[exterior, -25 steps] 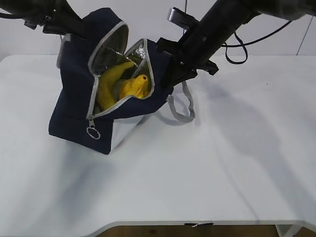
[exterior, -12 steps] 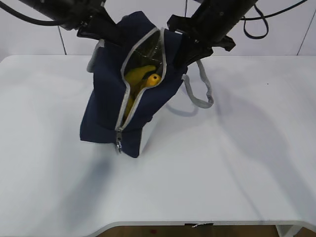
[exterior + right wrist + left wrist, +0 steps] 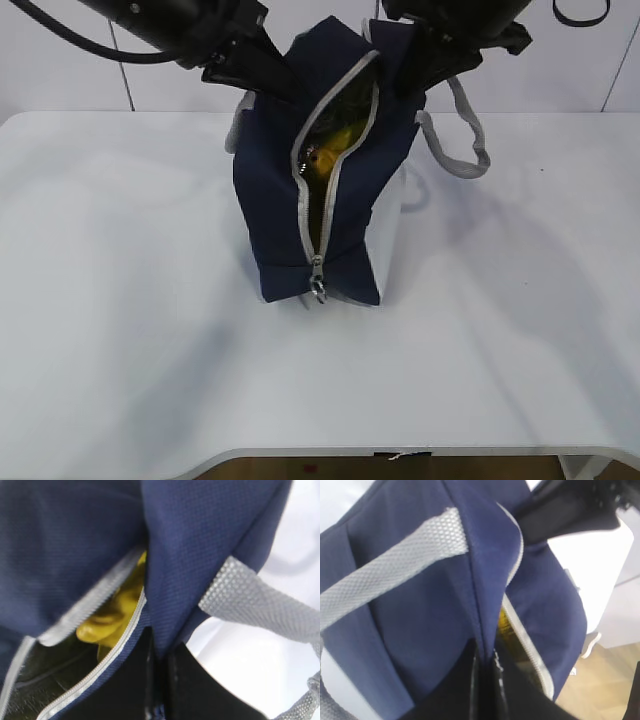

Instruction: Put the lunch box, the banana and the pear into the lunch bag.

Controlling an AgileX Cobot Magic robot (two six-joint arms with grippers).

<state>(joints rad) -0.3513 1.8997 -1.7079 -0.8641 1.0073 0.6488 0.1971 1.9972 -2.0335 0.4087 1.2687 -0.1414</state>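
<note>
The navy lunch bag (image 3: pixel 275 190) stands nearly upright at mid-table, its zipper slit facing the exterior camera with the ring pull (image 3: pixel 318 291) low down. My left gripper (image 3: pixel 272 80) is shut on the bag's upper left fabric, seen as a pinched fold (image 3: pixel 485 652). My right gripper (image 3: pixel 415 62) is shut on the upper right fabric (image 3: pixel 160 652). Yellow fruit (image 3: pixel 335 140) shows through the slit (image 3: pixel 112 617); I cannot tell banana from pear. The lunch box is hidden.
A grey handle (image 3: pixel 462 145) hangs off the bag's right side, and the other handle (image 3: pixel 395 565) crosses its left face. White tabletop (image 3: pixel 480 330) surrounds the bag, with the front edge (image 3: pixel 420 450) near the camera.
Both grippers have swung the bag to the right and stood it up. The wide opening has narrowed to a slit, so less fruit shows.
</note>
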